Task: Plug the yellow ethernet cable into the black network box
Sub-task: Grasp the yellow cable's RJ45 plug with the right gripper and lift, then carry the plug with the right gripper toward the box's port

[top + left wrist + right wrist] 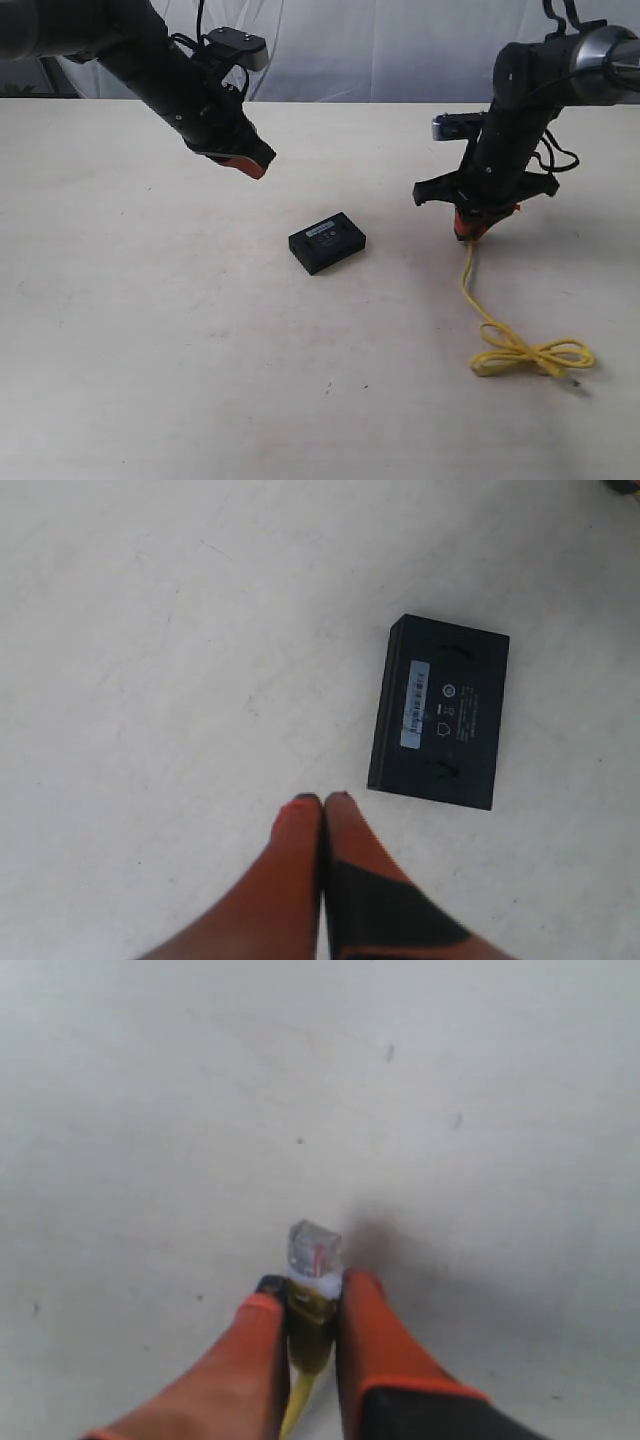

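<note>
The black network box (327, 242) lies flat near the table's middle, its pale label strip up; the left wrist view shows the box (440, 712) too. My left gripper (250, 164) hovers up and to the left of it, shut and empty (323, 800). To the right of the box, my right gripper (470, 232) is shut on the yellow ethernet cable (500, 335) just behind its clear plug (314, 1250). The plug sticks out past the fingertips (309, 1285). The cord hangs down to a knotted loop on the table, with the other plug (577, 381) at its end.
A pale tabletop (150, 330) spreads around the box and cable. A white curtain (380, 45) hangs behind the table's far edge. Nothing else lies on the surface.
</note>
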Tool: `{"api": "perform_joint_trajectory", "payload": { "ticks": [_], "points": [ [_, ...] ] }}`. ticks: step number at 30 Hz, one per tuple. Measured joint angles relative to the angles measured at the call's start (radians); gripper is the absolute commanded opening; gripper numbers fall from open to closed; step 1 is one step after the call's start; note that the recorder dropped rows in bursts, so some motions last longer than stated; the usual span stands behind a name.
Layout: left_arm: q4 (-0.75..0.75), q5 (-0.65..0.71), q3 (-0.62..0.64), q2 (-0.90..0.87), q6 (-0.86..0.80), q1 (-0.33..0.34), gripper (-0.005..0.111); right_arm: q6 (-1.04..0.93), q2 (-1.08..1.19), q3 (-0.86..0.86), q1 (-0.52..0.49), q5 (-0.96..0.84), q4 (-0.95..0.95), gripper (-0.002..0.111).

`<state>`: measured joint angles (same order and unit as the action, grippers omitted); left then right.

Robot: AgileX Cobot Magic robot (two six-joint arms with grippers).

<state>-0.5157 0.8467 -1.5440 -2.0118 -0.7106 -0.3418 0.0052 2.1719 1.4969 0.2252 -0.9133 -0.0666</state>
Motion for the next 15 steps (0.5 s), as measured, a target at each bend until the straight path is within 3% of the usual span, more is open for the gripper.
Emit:
{"api": "perform_joint_trajectory", "payload": {
  "ticks": [7,15],
  "points": [
    [0.0,-0.034,0.043,0.0,0.0,0.0,0.0,-0.708,-0.164,-0.041,0.0,-0.143,-0.156,-0.001],
    [0.0,-0.045,0.045,0.0,0.0,0.0,0.0,-0.874,-0.208,-0.18,0.066,-0.165,-0.192,-0.001]
  ]
}}
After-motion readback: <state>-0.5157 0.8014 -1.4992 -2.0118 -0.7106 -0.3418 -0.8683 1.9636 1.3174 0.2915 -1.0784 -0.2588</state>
